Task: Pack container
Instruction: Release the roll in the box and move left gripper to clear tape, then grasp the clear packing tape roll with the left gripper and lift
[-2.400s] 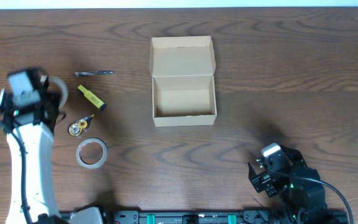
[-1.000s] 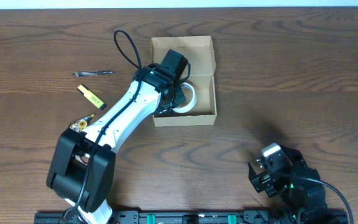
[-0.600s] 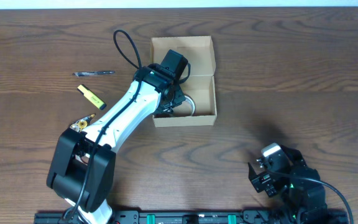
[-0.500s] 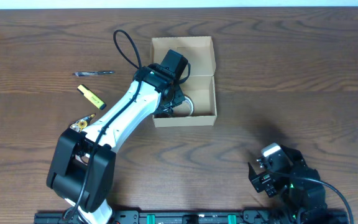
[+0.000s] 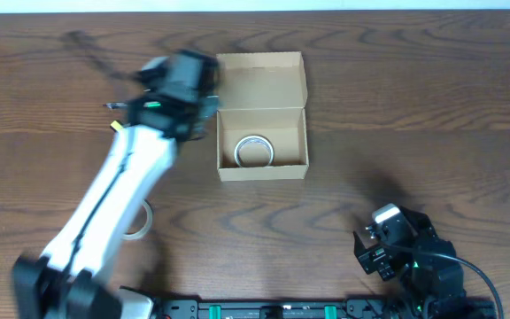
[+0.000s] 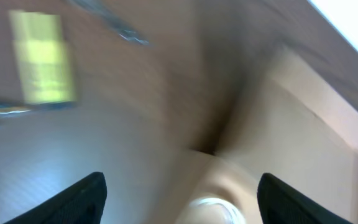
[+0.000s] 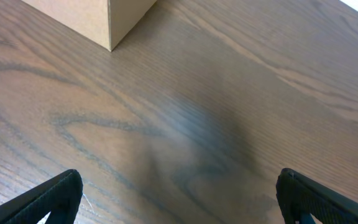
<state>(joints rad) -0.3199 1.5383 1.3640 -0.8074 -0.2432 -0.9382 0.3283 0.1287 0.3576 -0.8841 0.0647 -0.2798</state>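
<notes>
**Status.** The box [image 5: 262, 168] sits on the desk [image 5: 432, 97] at upper centre of the overhead frame. Its lid [image 5: 259, 78] is folded back toward the top edge. One roll [image 5: 253, 151] lies flat on the box floor, left of centre. A marker [image 6: 42, 65] and a pen [image 6: 114, 28] lie loose on the desk at the upper left of the left wrist frame, apart from the box. In the overhead view the arm partly hides both.

**Left pincer** [image 6: 180, 186]: released, with the fingers spread wide and nothing between them. Its view is heavily blurred. In the overhead frame the arm's head shows just left of the lid.

**Right pincer** [image 7: 179, 180]: released and empty, over bare desk at the lower right of the overhead frame. The box corner shows at the top left of its own view.

**Step in hand (judged):** fetch the next loose item, probably the marker.

**Procedure**
1. Turn the jaws across the marker's short axis, not along its length.
2. Descend until the fingers bracket the barrel near its middle. An off-centre grip is likely to let it pivot.
3. Carry it high over the box's left wall. The card is thin and the box looks light, so a knock would probably shift it.
4. Release low over the free floor right of the roll, laid flat so that the lid can close.
</notes>
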